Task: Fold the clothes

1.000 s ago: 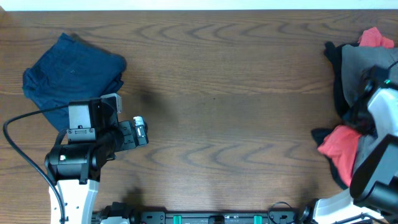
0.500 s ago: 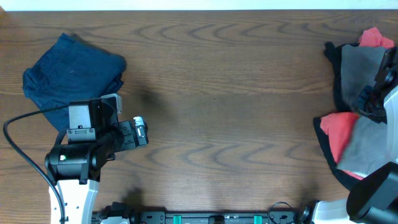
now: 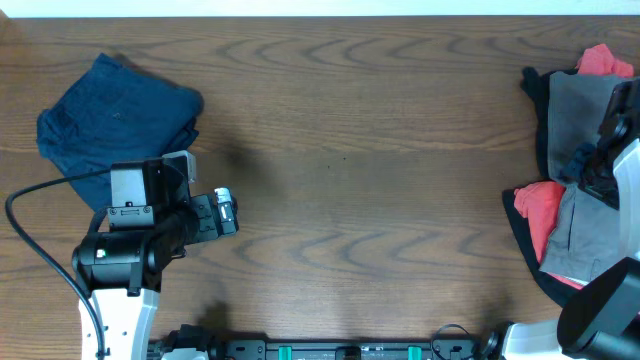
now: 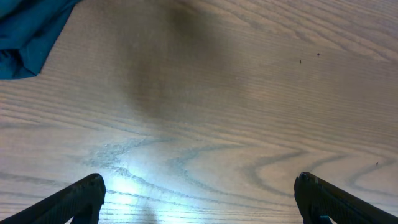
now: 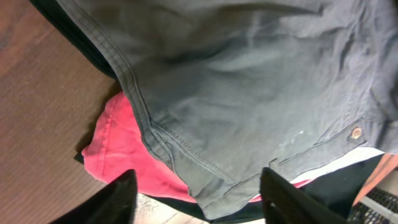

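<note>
The clothes lie in two places. A folded navy garment rests at the far left, its corner also showing in the left wrist view. At the right edge is a heap: grey shorts over a red garment and a black garment. My right gripper stands open just above the hem of the grey shorts, with the red garment beside it and nothing between the fingers. My left gripper hangs open over bare wood, right of the navy garment.
The wooden table stretches between the two lots of clothes. A button shows on the shorts' waistband. The left arm's base and cable sit at the near left. The right arm covers part of the heap.
My right gripper has opened from shut and let go of the cloth. Grey fabric now lies lower over the red garment. The left arm has not moved.
</note>
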{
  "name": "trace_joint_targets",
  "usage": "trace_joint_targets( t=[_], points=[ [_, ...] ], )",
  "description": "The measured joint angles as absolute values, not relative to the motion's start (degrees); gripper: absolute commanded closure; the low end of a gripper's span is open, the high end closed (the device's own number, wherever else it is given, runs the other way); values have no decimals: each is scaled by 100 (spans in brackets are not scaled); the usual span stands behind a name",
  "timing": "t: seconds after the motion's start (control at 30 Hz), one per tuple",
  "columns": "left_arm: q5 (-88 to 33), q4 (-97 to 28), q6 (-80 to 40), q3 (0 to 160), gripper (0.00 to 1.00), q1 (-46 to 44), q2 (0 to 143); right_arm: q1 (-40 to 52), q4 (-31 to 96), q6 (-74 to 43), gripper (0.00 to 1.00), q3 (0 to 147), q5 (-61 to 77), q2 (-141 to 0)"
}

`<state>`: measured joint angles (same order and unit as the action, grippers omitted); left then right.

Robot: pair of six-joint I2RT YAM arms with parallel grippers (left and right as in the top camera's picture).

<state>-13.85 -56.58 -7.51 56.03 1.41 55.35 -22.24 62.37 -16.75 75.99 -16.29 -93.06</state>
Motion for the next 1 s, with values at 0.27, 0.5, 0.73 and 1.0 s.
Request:
trace_joint_targets(
  t=[0.27,0.5,0.73,1.0],
  points=[
    [-1385,-5658,-751,5603,2,141,5535,-2224,5258,-1673,33,6689,-1623,-9327],
    [-1385,-5658,-751,5605,2,141,5535,-2224,4438,-1647,99,5828,-1623,-9336],
    [-1385,-5664,-751,5605,2,141,5535,-2224,5155,-1675,99,6165,-1621,-9336],
    [-1385,-5642,-751,5607,2,141,5535,-2220,6692,-1291,99,8482,-989,-9258]
  ],
)
